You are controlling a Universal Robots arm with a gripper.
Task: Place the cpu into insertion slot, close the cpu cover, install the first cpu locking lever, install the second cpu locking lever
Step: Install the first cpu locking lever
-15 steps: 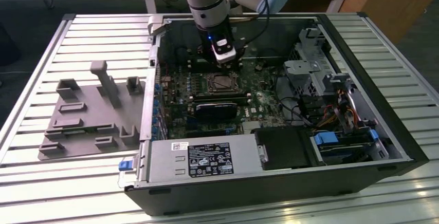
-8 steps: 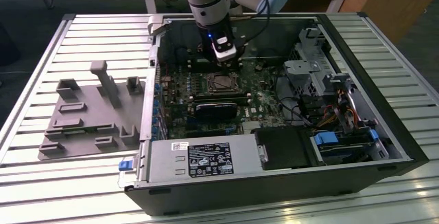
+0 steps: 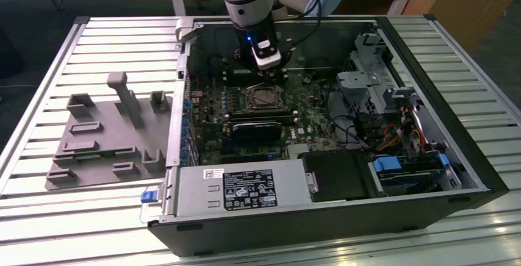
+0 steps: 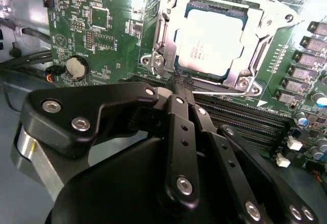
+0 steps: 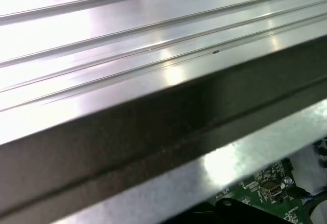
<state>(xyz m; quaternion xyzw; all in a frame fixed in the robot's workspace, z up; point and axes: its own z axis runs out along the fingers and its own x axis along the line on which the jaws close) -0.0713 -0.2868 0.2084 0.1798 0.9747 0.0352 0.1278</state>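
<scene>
In the second wrist view the cpu (image 4: 209,40) lies flat in the insertion slot (image 4: 153,60), its silver-grey top showing. The cpu cover (image 4: 166,27) lies down around it as a silvery frame. My gripper (image 4: 180,81) has its black fingers (image 4: 176,111) pressed together, tips at the socket's corner next to the memory slots. Nothing shows between them. A thin wire lever (image 4: 230,92) runs along that side of the socket. In the exterior view the gripper (image 3: 267,74) hangs just behind the insertion slot (image 3: 262,97) inside the open case.
Long black memory slots (image 4: 245,116) lie beside the socket. A black fan card (image 3: 256,130) and the power supply (image 3: 236,188) sit nearer the case's front. Drive cages and cables (image 3: 382,95) fill the exterior view's right. A grey fixture (image 3: 106,138) rests on the slatted table (image 5: 102,40).
</scene>
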